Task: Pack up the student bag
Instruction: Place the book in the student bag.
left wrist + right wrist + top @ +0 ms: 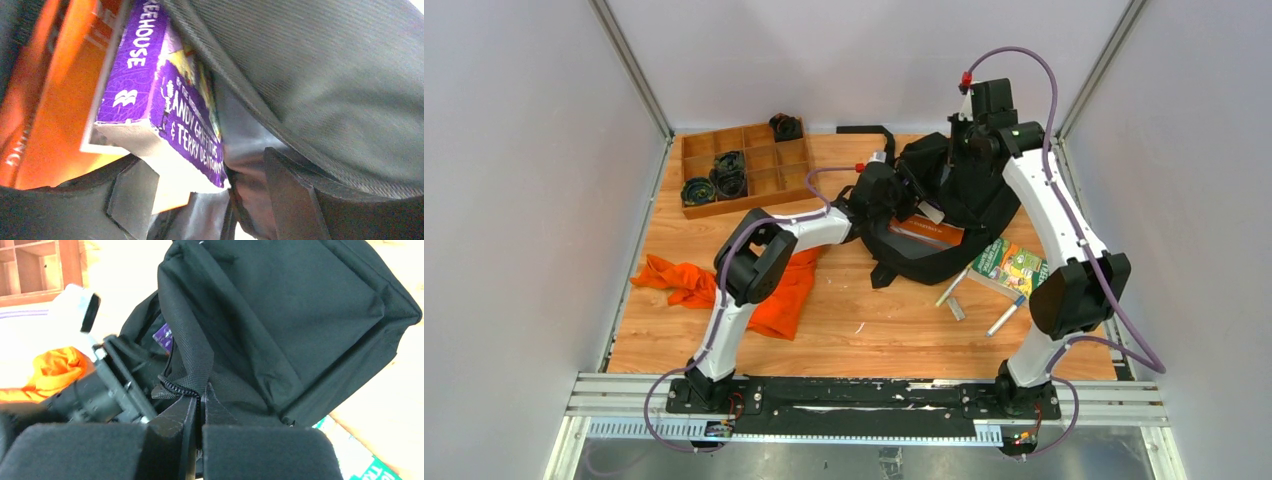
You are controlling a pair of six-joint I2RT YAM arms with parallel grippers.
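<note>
Right hand (199, 412) is pinching the student bag's (300, 315) zipper rim, holding its mouth open. Left hand (205, 165), fingers spread, is straddling the purple book (150, 75), which likely needs pushing squarely deeper.

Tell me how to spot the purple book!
Find the big black backpack on the wooden table. Look into its open mouth, where two books sit side by side. It is the purple book with white letters, next to the orange book.

Top view: bright, even light, soft shadows. Left wrist: blurred close-up. Right wrist: surface (387, 405) overexposed, claw (198, 426) defocused.
</note>
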